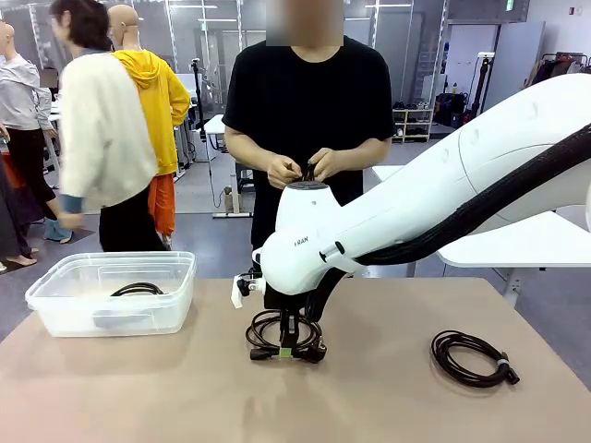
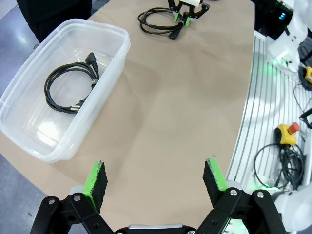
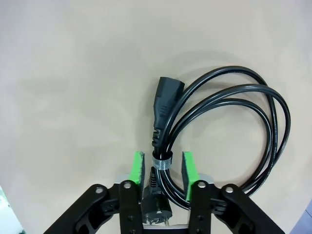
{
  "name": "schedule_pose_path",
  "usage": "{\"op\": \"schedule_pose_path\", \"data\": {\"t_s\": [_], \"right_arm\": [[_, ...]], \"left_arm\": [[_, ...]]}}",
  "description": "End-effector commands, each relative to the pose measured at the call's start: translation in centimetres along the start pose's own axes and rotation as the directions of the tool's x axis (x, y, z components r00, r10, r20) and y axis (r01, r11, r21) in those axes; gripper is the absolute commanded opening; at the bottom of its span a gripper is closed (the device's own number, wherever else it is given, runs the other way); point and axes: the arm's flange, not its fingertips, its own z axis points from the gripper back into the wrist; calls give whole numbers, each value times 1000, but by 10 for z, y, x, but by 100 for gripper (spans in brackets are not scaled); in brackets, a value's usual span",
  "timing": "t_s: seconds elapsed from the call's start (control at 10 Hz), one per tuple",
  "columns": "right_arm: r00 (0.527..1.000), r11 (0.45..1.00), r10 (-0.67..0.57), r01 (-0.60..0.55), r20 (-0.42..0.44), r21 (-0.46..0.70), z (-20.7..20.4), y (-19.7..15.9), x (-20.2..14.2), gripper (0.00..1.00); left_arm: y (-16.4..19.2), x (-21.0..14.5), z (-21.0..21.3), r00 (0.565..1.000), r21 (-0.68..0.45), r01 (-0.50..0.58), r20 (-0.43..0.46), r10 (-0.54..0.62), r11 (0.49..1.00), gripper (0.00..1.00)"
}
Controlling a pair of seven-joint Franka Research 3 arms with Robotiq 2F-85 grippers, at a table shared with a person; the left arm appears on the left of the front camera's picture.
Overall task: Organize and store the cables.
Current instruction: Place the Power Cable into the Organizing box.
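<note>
A coiled black cable [image 1: 268, 325] [image 3: 229, 126] lies mid-table. My right gripper [image 1: 287, 351] [image 3: 162, 168] stands down over it, open. Its green pads [image 3: 138, 168] flank the cable's tied neck, with a small gap on each side. A plug [image 3: 165, 105] points away from the fingers. In the left wrist view this coil [image 2: 156, 22] sits at the far end under the right gripper [image 2: 184, 13]. Another coiled cable [image 1: 471, 358] rests at the table's right. One more [image 1: 137, 289] [image 2: 68, 87] lies in the clear bin [image 1: 111, 263] [image 2: 114, 63]. My left gripper [image 2: 156, 173] hangs open above bare tabletop.
The person [image 1: 309, 101] stands at the far side, both hands working a black cord [image 1: 307, 171] at waist height. Beside the table in the left wrist view run an aluminium rail [image 2: 253, 112], a yellow stop button [image 2: 287, 134] and loose wires [image 2: 282, 165].
</note>
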Motion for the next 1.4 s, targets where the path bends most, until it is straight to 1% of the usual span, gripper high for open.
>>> {"op": "schedule_pose_path", "data": {"t_s": [0.0,0.1,0.3,0.4,0.5,0.6,0.7,0.8,1.0,1.1,1.2,1.3], "right_arm": [[999,999,-37,37,3,-20,10,4,-1,90],[999,999,-45,45,3,-13,12,6,-3,100],[999,999,-47,47,9,-10,19,10,-9,100],[998,999,-48,48,27,-14,25,13,-14,97],[997,998,-51,52,62,-19,40,14,-26,100],[990,999,-35,37,134,-9,61,16,-49,100],[979,999,-36,43,200,-30,84,20,-84,100],[976,999,-28,37,217,-38,101,32,-123,100],[958,989,-104,128,266,-75,135,69,-204,100],[940,986,-105,140,324,-86,151,86,-245,100],[906,978,-135,186,401,-91,161,102,-284,100],[870,972,-167,224,464,-71,168,119,-324,100]], "left_arm": [[1,2,1,1000,3,-9,-8,9,1000,100],[1,2,1,1000,3,-9,-8,9,1000,100],[1,2,1,1000,3,-9,-8,9,1000,100],[0,0,0,1000,0,0,0,0,1000,100],[-14,11,11,999,54,17,-48,-14,998,100],[-29,29,12,997,71,52,-61,-48,996,100],[-43,48,6,994,81,60,-91,-53,995,100],[-59,68,-6,987,73,77,-149,-65,994,100],[-99,122,-39,961,66,165,-233,-145,984,100],[-118,148,-59,952,70,202,-248,-179,977,100],[-136,168,-83,936,93,247,-278,-214,964,100],[-154,187,-111,920,77,278,-308,-242,958,100]]}}
